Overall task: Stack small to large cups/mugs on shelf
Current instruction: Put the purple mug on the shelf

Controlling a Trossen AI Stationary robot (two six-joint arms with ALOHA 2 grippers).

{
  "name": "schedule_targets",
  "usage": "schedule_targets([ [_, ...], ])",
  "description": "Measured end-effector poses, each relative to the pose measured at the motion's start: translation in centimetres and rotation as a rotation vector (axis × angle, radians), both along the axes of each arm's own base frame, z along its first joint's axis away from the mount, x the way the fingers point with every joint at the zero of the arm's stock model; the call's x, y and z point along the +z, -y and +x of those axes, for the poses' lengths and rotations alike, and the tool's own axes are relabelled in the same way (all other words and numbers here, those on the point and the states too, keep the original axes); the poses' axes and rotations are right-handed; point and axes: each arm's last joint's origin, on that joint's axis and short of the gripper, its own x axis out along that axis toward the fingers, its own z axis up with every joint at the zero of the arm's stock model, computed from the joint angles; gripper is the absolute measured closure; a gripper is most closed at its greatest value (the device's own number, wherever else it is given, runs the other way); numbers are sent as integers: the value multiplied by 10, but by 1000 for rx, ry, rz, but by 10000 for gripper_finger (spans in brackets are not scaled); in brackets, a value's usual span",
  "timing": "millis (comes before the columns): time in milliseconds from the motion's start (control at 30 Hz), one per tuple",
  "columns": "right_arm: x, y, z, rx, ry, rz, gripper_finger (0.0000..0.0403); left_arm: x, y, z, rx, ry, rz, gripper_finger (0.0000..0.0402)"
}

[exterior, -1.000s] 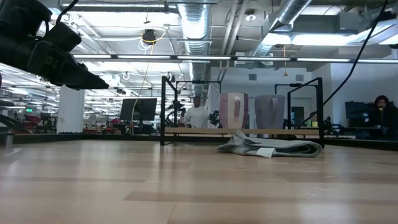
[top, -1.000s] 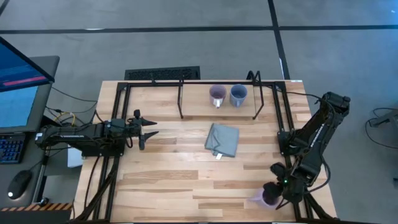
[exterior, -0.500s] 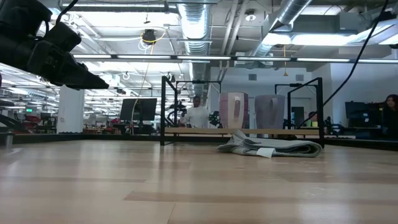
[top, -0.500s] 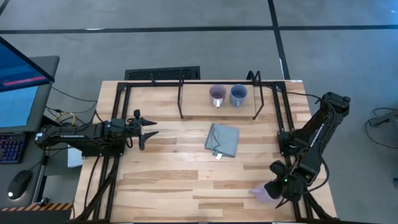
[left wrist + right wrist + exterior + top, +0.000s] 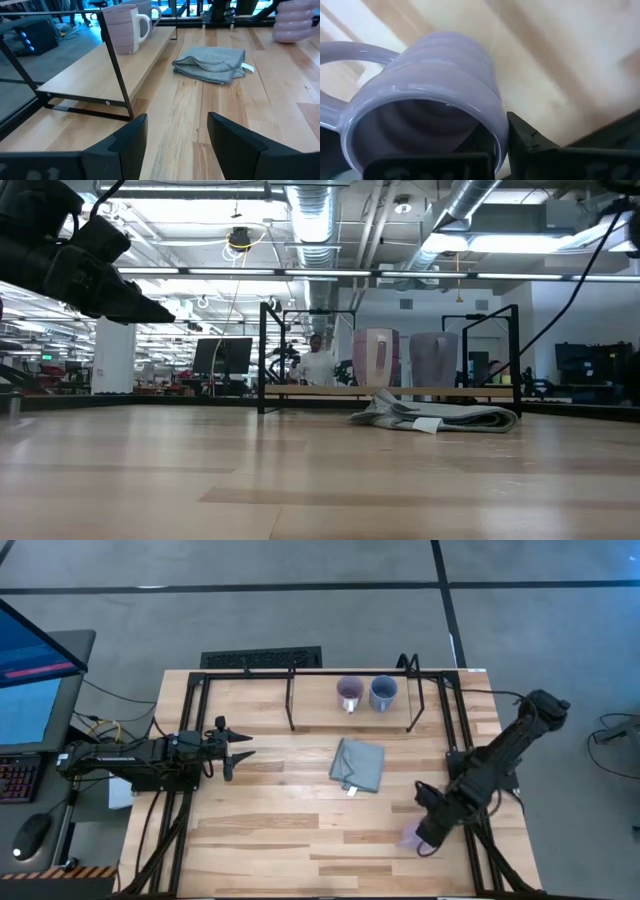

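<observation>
A pale lavender ribbed mug [image 5: 411, 837] is held by my right gripper [image 5: 427, 830], which is shut on it over the table's near right part. In the left wrist view the mug [image 5: 295, 22] shows far off, beyond the cloth. Two more mugs, a pale one [image 5: 349, 692] and a blue-grey one [image 5: 383, 692], stand upright on their bases inside the black rod shelf [image 5: 292, 700] at the far edge. At the table's left side, my left gripper [image 5: 243, 753] hangs open above the wood, touching nothing. My right gripper grips the mug's wall at the rim [image 5: 498, 131], one finger inside the mug and one outside [image 5: 522, 142]. The spot lies on the side away from the handle [image 5: 335, 50]. The mug's mouth faces the gripper, and the mug looks tilted and off the table.
A folded grey cloth [image 5: 357, 764] lies in the table's middle, between the held mug and the shelf. The black rods of the table frame [image 5: 460, 740] run along both sides. People and desks show in the room beyond the far edge.
My right gripper has gone from the near right corner toward the table's middle and far edge, taking the lavender mug along. The mug has tipped from where it stood.
</observation>
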Motion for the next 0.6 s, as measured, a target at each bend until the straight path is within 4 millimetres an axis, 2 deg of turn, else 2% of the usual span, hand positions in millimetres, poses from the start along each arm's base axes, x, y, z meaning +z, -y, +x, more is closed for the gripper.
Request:
schedule_targets([
  [233, 11, 33, 23, 139, 24, -119, 368, 0, 0, 0, 0, 0, 0, 203],
  [600, 37, 75, 63, 288, 58, -190, 368, 0, 0, 0, -5, 0, -2, 203],
])
